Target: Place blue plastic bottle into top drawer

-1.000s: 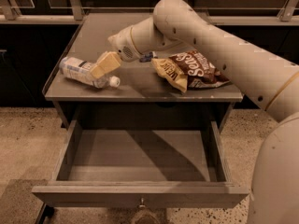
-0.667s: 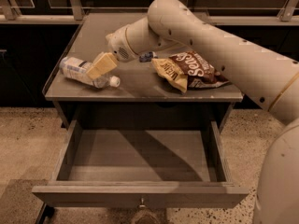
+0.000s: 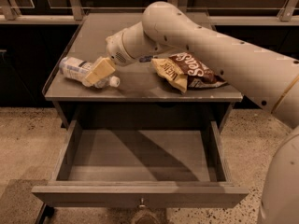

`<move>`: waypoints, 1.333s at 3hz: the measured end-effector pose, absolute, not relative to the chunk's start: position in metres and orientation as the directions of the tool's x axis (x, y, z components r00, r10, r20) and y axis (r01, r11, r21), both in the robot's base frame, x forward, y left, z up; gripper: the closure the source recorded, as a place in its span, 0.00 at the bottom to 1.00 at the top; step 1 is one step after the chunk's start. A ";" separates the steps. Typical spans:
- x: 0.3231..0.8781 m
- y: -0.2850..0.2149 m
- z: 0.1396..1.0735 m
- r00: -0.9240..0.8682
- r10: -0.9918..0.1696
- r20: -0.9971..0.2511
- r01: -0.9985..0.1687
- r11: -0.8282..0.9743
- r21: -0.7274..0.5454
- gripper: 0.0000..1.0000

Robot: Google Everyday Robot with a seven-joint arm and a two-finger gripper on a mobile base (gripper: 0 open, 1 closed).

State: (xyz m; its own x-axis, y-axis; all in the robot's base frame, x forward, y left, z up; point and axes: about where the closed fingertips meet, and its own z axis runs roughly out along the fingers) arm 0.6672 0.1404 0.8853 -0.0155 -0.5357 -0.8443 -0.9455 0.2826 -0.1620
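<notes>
The blue plastic bottle [image 3: 74,69] lies on its side at the left of the cabinet top, with its white cap [image 3: 113,81] pointing right. My gripper [image 3: 99,72] is just above the bottle and covers part of its middle. The top drawer [image 3: 140,164] is pulled wide open below the cabinet top. Its inside is bare, and a small round knob [image 3: 141,202] sits on its front panel.
A tan and brown snack bag [image 3: 187,71] lies at the right of the cabinet top [image 3: 140,90]. A small dark blue packet [image 3: 145,58] shows just behind my arm. My arm reaches in from the right over the bag. Speckled floor lies on both sides.
My gripper has moved slightly left and down, closer onto the bottle. The bottle, bag and drawer have not moved.
</notes>
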 end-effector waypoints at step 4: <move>0.668 0.128 0.856 -0.077 -0.539 -0.839 -0.939 0.323 -0.122 0.19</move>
State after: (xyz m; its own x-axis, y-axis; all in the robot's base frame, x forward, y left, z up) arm 0.6679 0.1282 0.8557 -0.0766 -0.5387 -0.8390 -0.9386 0.3228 -0.1216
